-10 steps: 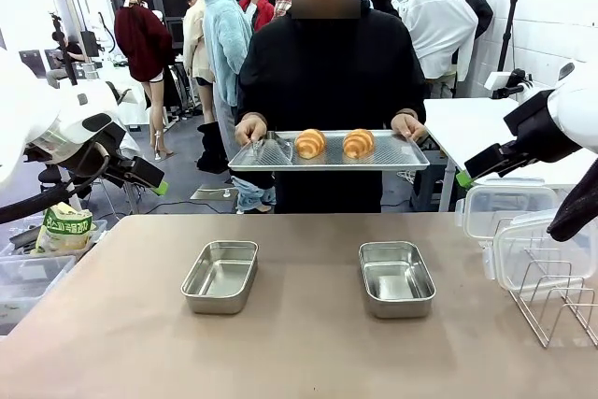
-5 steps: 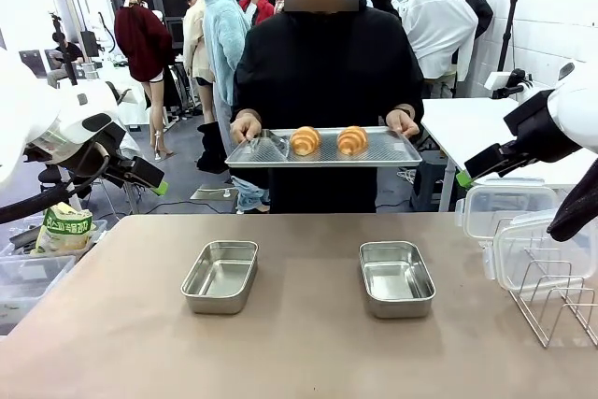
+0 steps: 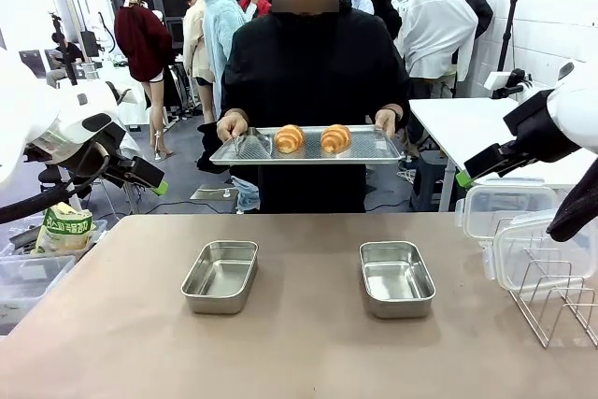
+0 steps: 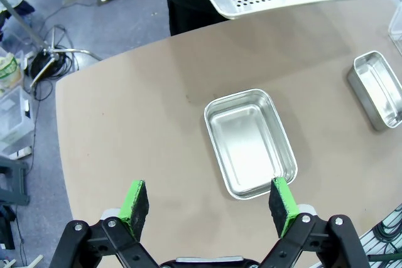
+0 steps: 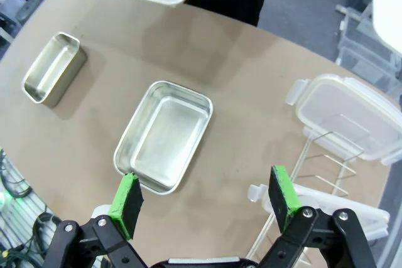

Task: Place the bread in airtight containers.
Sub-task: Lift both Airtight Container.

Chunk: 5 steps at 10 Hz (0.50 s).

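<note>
Jaws on both arms are held wide, with nothing between the pads. From its own wrist, the left gripper (image 4: 208,200) is seen raised over the table (image 4: 125,130), and the left-hand container (image 4: 250,142) lies empty in line with its fingers. The right gripper (image 5: 203,199) is seen in the same way over the empty right-hand container (image 5: 164,136). Beside that container, a clear lid (image 5: 352,117) and a wire rack (image 5: 326,149) are shown. From the front, the bread is made plain: two rolls (image 3: 289,138) (image 3: 335,138) are carried side by side on a perforated tray (image 3: 374,149). The tray is held level beyond the table's far edge by a hand (image 3: 232,125) at one end and a hand (image 3: 386,120) at the other, well apart from both containers.
</note>
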Tool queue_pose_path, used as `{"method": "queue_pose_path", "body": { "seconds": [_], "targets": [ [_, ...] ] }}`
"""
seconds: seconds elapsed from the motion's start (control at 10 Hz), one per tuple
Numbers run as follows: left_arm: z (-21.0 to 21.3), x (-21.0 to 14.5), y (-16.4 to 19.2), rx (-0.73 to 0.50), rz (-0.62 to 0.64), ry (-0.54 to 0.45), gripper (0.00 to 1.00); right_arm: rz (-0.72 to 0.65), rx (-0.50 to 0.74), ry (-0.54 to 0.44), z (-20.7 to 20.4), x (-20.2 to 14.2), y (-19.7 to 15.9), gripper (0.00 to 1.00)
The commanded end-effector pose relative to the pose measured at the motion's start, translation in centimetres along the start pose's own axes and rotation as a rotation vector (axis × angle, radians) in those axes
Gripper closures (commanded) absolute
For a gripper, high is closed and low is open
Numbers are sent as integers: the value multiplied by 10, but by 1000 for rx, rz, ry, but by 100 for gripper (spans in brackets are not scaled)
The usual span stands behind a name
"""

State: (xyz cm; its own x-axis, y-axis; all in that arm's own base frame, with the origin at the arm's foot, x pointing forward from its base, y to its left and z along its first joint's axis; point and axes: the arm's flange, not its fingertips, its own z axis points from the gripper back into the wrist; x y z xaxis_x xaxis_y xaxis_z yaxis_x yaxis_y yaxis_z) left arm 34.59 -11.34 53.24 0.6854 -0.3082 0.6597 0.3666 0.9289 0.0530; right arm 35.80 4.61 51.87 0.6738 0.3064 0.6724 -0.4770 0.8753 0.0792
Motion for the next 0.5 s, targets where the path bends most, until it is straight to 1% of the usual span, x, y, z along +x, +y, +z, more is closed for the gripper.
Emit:
{"method": "queue_pose_path", "body": {
  "seconds": [0.0, 0.1, 0.2, 0.3, 0.4],
  "targets": [
    [-24, 8, -2, -7, 70, 0, 0, -34, 3, 14, -25, 19, 32, 0],
    [-44, 16, -2, -26, 131, 12, 0, -74, -78, 25, -40, 27, 42, 0],
    [-62, 23, 0, -2, 181, 3, 0, -123, -144, 42, -56, 31, 51, 0],
    [-77, 27, 1, 6, 231, 21, 0, -161, -212, 99, -71, 31, 58, 0],
    [-96, 30, 4, 4, 276, 78, 0, -211, -250, 182, -89, 29, 62, 0]
  ]
}}
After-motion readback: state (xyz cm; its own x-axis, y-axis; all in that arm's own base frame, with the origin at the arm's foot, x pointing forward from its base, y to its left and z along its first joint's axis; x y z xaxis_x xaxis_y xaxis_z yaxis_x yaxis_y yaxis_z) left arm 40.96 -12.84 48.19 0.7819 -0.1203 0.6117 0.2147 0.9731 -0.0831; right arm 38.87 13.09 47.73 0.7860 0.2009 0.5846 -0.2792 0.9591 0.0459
